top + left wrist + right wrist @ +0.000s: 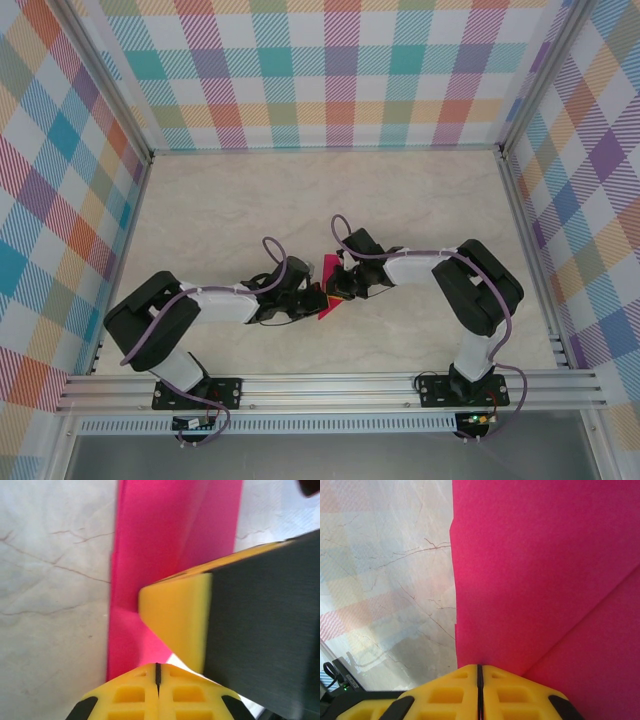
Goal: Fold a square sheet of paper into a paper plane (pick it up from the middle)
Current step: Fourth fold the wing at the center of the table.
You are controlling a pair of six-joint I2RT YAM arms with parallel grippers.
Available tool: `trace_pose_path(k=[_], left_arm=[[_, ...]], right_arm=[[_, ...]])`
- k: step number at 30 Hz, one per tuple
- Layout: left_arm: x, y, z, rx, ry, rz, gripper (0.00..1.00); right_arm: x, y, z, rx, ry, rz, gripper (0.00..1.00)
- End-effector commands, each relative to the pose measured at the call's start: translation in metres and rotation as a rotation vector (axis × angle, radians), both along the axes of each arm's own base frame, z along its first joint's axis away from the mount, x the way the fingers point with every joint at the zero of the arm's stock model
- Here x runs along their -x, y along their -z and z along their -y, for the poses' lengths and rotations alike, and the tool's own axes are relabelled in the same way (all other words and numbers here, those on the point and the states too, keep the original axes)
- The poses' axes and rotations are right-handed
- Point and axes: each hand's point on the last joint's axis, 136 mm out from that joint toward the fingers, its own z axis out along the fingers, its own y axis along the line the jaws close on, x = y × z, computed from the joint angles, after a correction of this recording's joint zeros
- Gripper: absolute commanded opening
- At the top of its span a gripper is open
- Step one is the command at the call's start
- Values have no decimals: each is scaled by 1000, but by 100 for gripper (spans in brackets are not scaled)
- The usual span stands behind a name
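— So, where is the folded pink sheet of paper (328,266) lying?
— It is lying on the marble table (220,210), midway between the two arms, creased into layers.
— And the grippers?
— The left gripper (157,677) is pressing its jaws together at the sheet's near end. The right gripper (479,677) is doing likewise at the sheet's edge. Whether either is pinching paper, I cannot tell.

Nothing written can be read. A small tag (351,681) on a black box (340,676), lower left of the right end effector (479,672), is too blurred to make out.
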Motion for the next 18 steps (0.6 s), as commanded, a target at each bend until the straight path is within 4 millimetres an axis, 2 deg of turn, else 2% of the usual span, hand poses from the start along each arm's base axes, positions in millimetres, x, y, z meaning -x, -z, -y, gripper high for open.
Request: trace_pose_path(k=[1,10,18], left_arm=[[10,21,-11,-61,-3,-36,0],[26,46,-35,-147,-27,-91,0],[44,63,-46,-163,-33,-167,0]], right_arm=[[3,13,5,55,1,-17,9],[-8,11,11,81,-22,21,9],[-43,9,23,52,-6,70,9]])
